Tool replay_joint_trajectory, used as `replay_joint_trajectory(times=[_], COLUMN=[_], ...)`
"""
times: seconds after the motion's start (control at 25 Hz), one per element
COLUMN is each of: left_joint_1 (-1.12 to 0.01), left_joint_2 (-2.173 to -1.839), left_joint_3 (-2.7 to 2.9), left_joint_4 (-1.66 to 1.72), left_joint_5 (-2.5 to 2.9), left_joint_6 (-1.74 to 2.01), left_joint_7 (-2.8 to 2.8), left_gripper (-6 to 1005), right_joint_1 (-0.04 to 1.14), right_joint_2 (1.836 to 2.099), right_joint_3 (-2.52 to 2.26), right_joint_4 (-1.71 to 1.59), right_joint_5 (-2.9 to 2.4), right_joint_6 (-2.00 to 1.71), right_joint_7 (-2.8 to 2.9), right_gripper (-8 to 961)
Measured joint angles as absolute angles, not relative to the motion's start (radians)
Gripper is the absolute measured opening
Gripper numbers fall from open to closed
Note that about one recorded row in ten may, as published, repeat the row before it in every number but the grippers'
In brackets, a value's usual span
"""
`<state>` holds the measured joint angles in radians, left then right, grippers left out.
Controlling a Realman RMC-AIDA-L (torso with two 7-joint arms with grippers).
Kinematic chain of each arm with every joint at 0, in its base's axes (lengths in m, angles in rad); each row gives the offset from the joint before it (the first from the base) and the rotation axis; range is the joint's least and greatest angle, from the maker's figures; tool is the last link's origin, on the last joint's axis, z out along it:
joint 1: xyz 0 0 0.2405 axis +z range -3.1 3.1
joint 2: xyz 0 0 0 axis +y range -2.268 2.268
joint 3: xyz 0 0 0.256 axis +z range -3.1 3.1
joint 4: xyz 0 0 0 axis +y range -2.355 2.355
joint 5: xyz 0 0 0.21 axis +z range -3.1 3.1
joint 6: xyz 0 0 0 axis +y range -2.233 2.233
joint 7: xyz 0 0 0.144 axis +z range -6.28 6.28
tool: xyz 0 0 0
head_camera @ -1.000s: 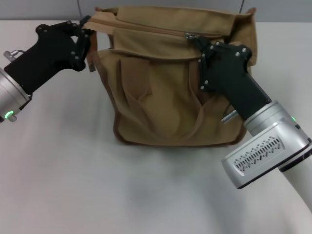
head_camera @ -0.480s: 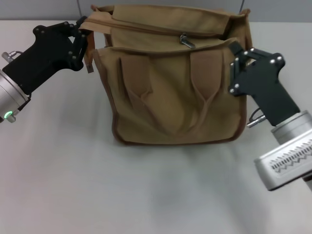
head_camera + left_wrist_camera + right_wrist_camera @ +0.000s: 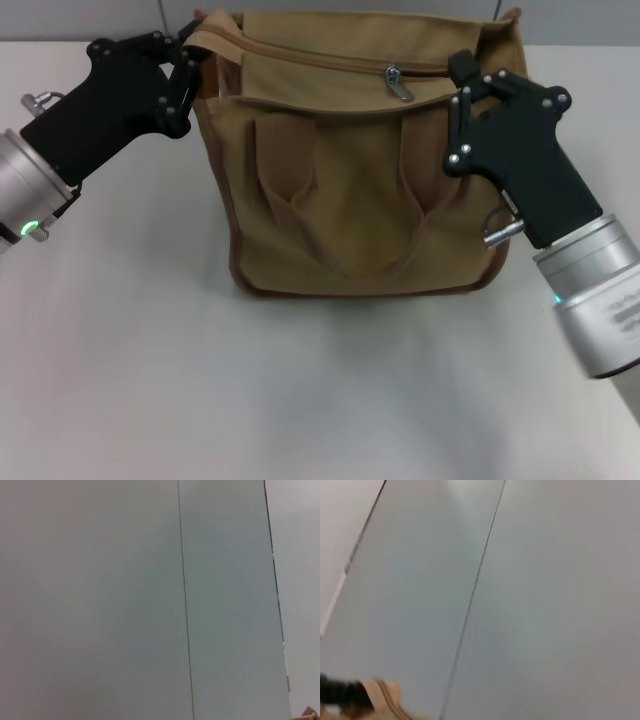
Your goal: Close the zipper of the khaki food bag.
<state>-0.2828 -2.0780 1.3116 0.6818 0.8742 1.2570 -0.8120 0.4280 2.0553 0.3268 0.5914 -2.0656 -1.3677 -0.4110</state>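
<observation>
The khaki food bag [image 3: 350, 190] stands upright in the middle of the table in the head view, its handles hanging down the front. The zipper [image 3: 320, 61] runs along the top, with the silver slider and pull tab [image 3: 398, 82] right of the middle; the stretch to its right lies under a fold. My left gripper [image 3: 190, 66] is shut on the bag's top left corner. My right gripper [image 3: 462, 70] is at the bag's top right edge, apart from the slider. A scrap of khaki shows in the left wrist view [image 3: 311, 713] and in the right wrist view [image 3: 385, 694].
The bag stands on a pale table [image 3: 300, 380] with bare surface in front of it and on both sides. A grey panelled wall [image 3: 150, 600] stands behind and fills both wrist views.
My right gripper left the slider, swung out to the right, then came back in to the bag's top right edge. The left gripper moved slightly right and up with the corner. The bag's top shifted.
</observation>
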Motion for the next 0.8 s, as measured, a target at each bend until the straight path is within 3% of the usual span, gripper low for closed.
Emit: replay_joint_trajectory(times=[0.12, 0.16, 0.2, 0.28, 0.36, 0.68, 0.8], left_joint_1=[-0.291, -0.294, -0.294, -0.298, -0.301, -0.302, -0.306], left_joint_2=[-2.078, -2.078, -2.078, -2.079, -2.079, -2.080, -2.080], left_joint_3=[1.313, 1.313, 1.313, 1.313, 1.313, 1.318, 1.325], left_joint_4=[0.677, 0.676, 0.676, 0.676, 0.676, 0.678, 0.684], left_joint_5=[0.874, 0.874, 0.874, 0.874, 0.874, 0.875, 0.874], left_joint_6=[1.257, 1.257, 1.257, 1.256, 1.255, 1.259, 1.261], left_joint_7=[-0.812, -0.812, -0.812, -0.813, -0.813, -0.814, -0.814], left_gripper=[28, 28, 28, 28, 28, 27, 27], right_joint_1=[0.432, 0.445, 0.445, 0.461, 0.486, 0.531, 0.616], right_joint_2=[2.005, 1.962, 1.962, 1.922, 1.874, 1.857, 1.831], right_joint_3=[0.328, 0.331, 0.331, 0.343, 0.398, 0.684, 0.724], right_joint_4=[0.636, 0.646, 0.646, 0.640, 0.604, 0.407, 0.199], right_joint_5=[-2.122, -2.179, -2.179, -2.249, -2.400, -2.840, -2.913], right_joint_6=[-1.348, -1.343, -1.343, -1.346, -1.355, -1.489, -1.628], right_joint_7=[-0.247, -0.092, -0.092, 0.083, 0.367, 0.952, 1.313], right_gripper=[7, 8, 8, 9, 70, 243, 266])
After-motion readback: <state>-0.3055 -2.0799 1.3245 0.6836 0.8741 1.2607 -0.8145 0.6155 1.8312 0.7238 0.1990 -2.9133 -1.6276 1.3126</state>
